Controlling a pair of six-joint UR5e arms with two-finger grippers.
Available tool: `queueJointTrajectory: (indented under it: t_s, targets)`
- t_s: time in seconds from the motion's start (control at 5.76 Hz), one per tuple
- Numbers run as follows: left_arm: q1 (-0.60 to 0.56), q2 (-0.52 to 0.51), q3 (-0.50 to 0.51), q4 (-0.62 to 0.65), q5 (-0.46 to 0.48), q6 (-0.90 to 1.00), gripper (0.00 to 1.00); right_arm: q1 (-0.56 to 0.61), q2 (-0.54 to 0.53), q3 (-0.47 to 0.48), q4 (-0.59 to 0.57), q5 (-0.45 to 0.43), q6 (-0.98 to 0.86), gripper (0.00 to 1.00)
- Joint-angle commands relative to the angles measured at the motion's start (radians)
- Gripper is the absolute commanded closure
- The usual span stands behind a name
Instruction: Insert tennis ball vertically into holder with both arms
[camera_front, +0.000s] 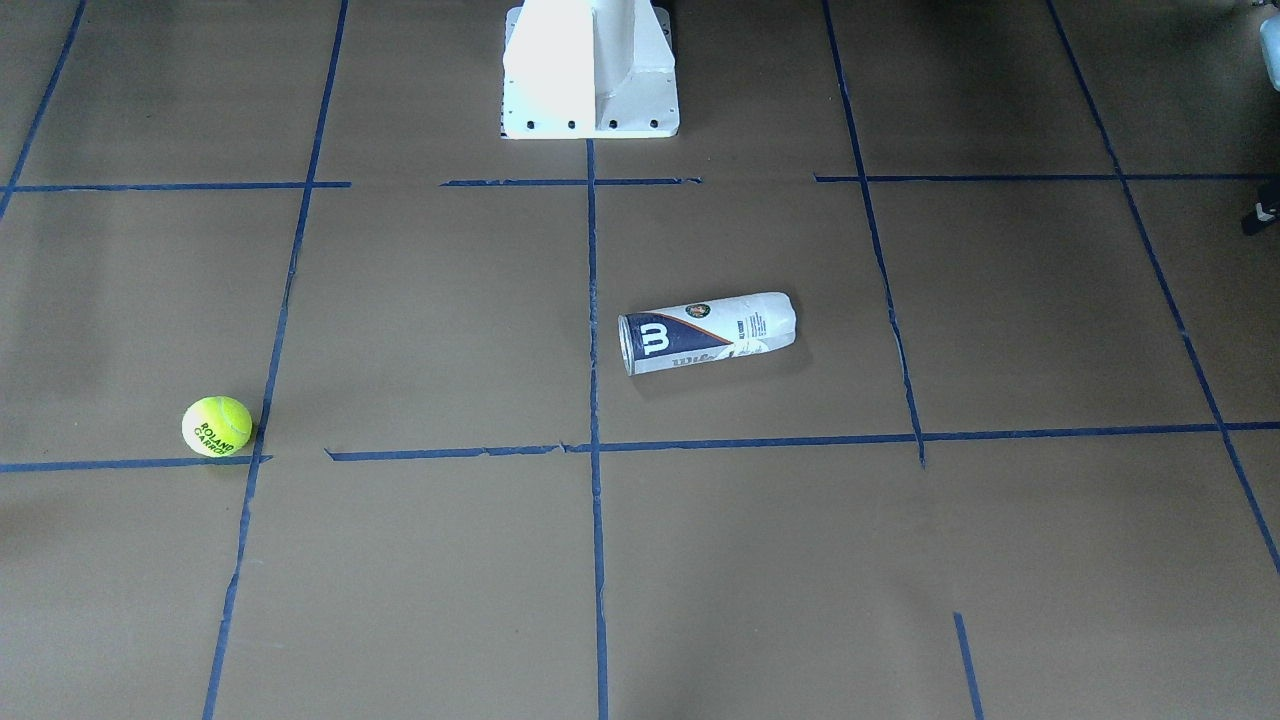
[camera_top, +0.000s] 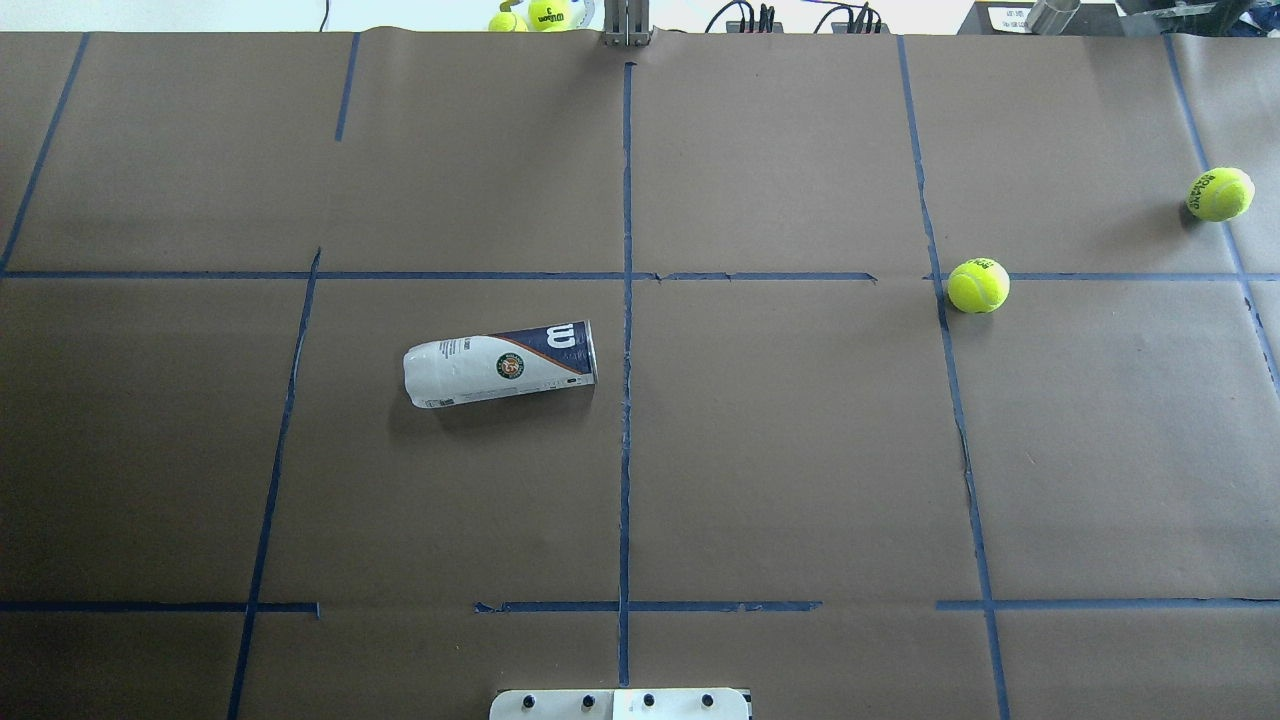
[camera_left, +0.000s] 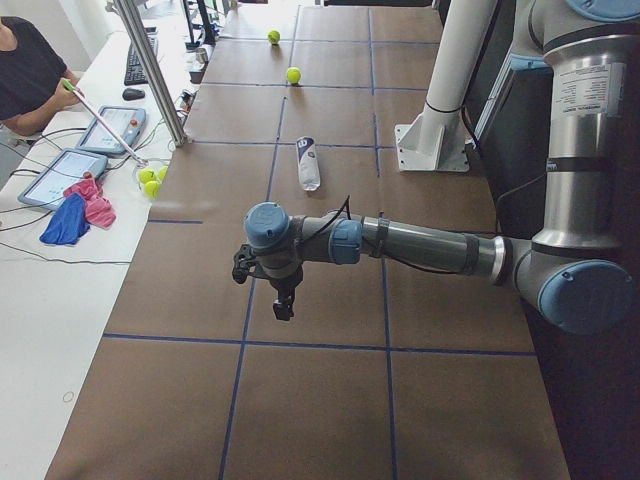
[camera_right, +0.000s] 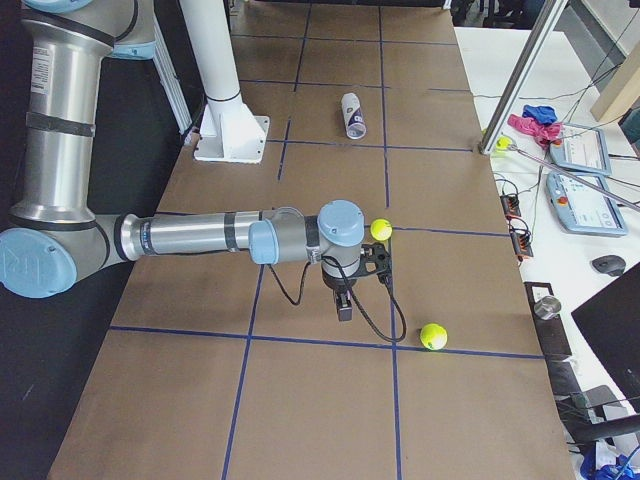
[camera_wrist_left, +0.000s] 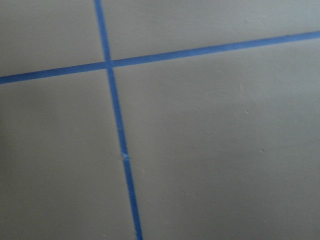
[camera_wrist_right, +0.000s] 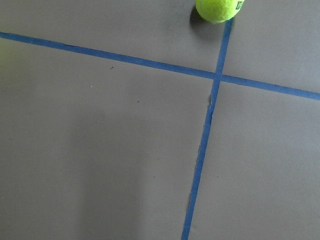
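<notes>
The holder lies on its side near the table's middle, its open silver rim toward the centre tape line; it also shows in the overhead view. The tennis ball rests on a tape crossing on my right side, far from the holder. A second ball, further out, shows at the top edge of the right wrist view. My right gripper hangs above the table next to this ball. My left gripper hangs above bare table, nearer that camera than the holder. Both grippers are open.
A second tennis ball lies further out on my right. The white pedestal base stands at the robot's edge. More balls lie beyond the far edge. A person sits at the side desk with tablets.
</notes>
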Motion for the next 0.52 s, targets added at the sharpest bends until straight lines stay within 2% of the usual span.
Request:
queueJointTrajectory:
  t_s: [0.0,0.35]
  targets:
    - [-0.027,-0.027,0.011,0.007,0.008,-0.005,0.0,0.001,-0.002,0.01,-0.001,-0.031,-0.001,0.0]
    - [-0.023,-0.023,0.006,-0.001,0.032,-0.005,0.0,-0.001,-0.001,0.012,-0.004,-0.017,0.002,0.0]
